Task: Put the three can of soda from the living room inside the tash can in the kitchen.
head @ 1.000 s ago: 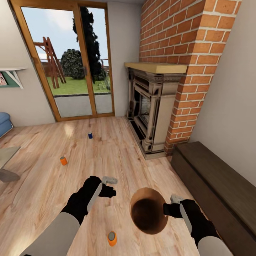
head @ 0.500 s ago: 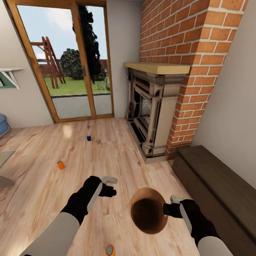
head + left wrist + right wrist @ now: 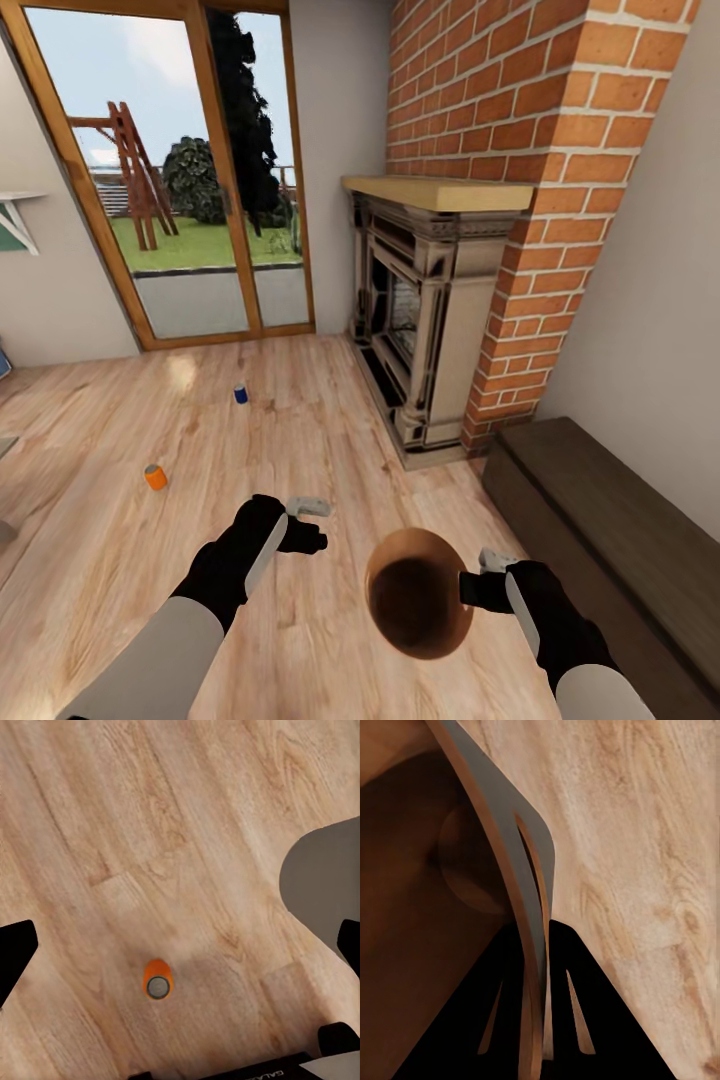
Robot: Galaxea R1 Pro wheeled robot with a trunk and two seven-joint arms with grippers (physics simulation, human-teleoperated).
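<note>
While the right claw (image 3: 470,588) clamps the rim of the tash can (image 3: 415,606) and carries it above the wood floor (image 3: 330,470), its two dark fingers (image 3: 574,1012) sit either side of the thin copper wall in the right wrist view, pinched onto it. The bin's dark inside faces up toward the head camera. The left claw (image 3: 312,525) hangs over bare planks just left of the bin; its black fingertips (image 3: 16,952) stand wide apart at the edges of the left wrist view, holding nothing. Between them, down on the floor, stands an orange can (image 3: 157,979) with a grey top, upright. Farther out in the head view a second orange can (image 3: 155,477) stands on the floor to the left, and beyond it the dark blue can (image 3: 240,394), well apart from each other. A dark low bench (image 3: 610,520) runs along the right wall. Behind come the ornate fireplace (image 3: 420,320) under the brick chimney (image 3: 530,110), and the glass doors (image 3: 170,180) giving onto a garden.
</note>
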